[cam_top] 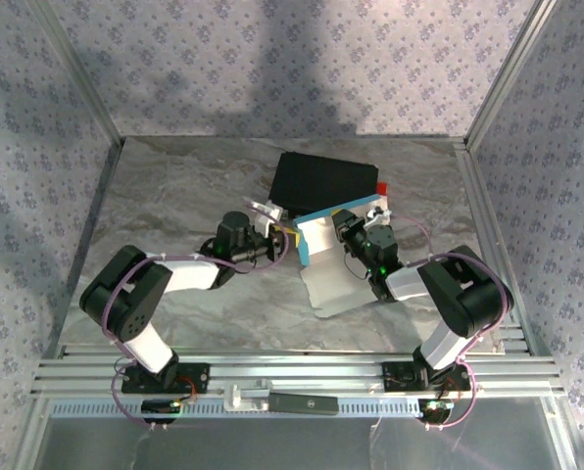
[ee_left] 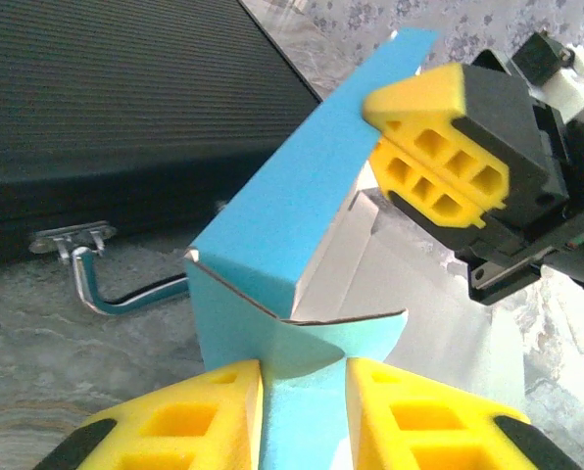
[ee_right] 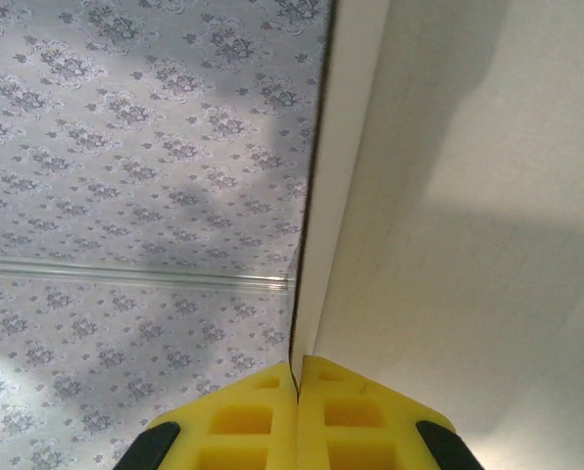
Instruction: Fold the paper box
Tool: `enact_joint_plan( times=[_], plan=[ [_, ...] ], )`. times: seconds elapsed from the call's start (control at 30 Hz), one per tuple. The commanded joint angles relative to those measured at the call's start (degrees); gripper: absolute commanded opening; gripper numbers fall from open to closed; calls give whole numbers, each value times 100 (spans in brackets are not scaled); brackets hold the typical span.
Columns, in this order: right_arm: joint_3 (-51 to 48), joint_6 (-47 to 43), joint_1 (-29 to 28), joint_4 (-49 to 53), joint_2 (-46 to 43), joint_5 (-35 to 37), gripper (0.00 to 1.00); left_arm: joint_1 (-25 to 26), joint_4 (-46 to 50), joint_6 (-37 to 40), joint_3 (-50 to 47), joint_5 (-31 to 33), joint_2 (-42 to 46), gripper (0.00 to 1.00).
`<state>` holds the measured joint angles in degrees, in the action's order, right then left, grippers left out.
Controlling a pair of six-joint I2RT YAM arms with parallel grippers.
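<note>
In the middle of the table (cam_top: pixel 174 196), the paper box (cam_top: pixel 316 238) stands half folded, just beside the black case (cam_top: pixel 321 181).
The left gripper (ee_left: pixel 302 411) is partly open around its blue near end; the right gripper (ee_right: pixel 299 382) is squeezed tight on a thin flap.

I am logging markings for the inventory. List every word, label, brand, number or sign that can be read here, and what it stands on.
No text can be read.
The paper box: plain blue and white faces, no print.
The black case and its metal latch: no label showing.
The walls: a flower pattern, no writing.
The dark bar on the front rail: too small to tell.
</note>
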<state>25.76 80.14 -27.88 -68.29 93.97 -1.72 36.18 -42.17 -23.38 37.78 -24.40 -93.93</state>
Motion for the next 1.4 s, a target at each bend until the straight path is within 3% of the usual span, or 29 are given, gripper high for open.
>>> enact_joint_plan(
  times=[0.0, 0.2, 0.67, 0.8, 1.03, 1.37],
  plan=[
    [114, -58, -30, -65, 86, -39, 0, 154, -228, 160, 113, 186, 51, 30],
    [116, -44, -86, -88, 117, -9, 0, 255, -277, 140, 222, 561, -188, 34],
    [90, 39, -135, -199, 115, 60, 0, 880, -59, 145, 633, 2112, -949, 39],
    [57, 59, -137, -293, 120, 107, 0, 951, -114, -167, 675, 2392, -1165, 41],
    [51, 98, -86, -307, 67, 118, 0, 988, -649, -961, 259, 2678, -1075, 46],
    [55, 175, -94, -345, 68, 184, 0, 1108, -1145, -1401, 32, 2671, -999, 50]
  ],
)
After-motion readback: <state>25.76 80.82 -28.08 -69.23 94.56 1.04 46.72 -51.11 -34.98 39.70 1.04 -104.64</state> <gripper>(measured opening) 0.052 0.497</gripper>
